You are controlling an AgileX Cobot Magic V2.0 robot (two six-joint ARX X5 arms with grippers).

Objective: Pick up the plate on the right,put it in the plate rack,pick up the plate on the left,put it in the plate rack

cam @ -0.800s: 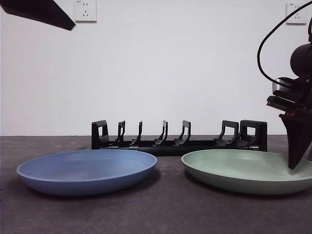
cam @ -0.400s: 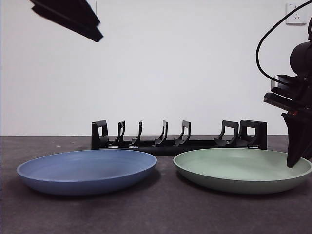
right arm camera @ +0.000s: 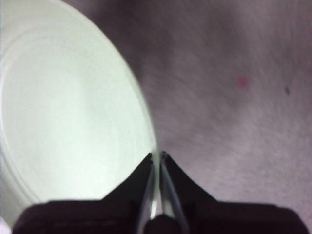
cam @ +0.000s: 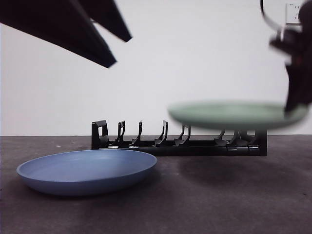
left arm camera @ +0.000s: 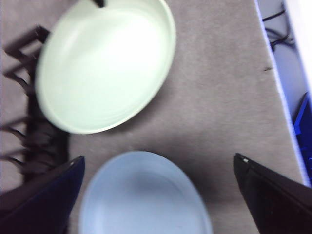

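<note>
Lifted clear of the table since half a second ago, the green plate [cam: 234, 114] now hangs level in the air at about three o'clock in the front view, blurred by motion, its lower edge crossing in front of the right-hand dividers of the plate rack [cam: 179, 139]. A second ago it lay flat on the dark table [cam: 204, 195] with the right gripper [right arm camera: 157, 158] at its right rim. That gripper now has its jaws pinched narrow on the rim, as the right wrist view shows, the plate's pale inside filling the side toward nine o'clock there.

From the top left corner, at about ten o'clock, the left gripper [cam: 114, 46] has come in much larger and lower than before. Its jaws stand wide apart and hold nothing; in the left wrist view they frame the blue plate [left arm camera: 144, 195] below.

The blue plate [cam: 87, 170] lies flat on the table at about eight o'clock, in the same place as earlier. The rack stands behind it, along the table's far edge; its right end is probably unchanged, though the blurred plate hides part of it.
</note>
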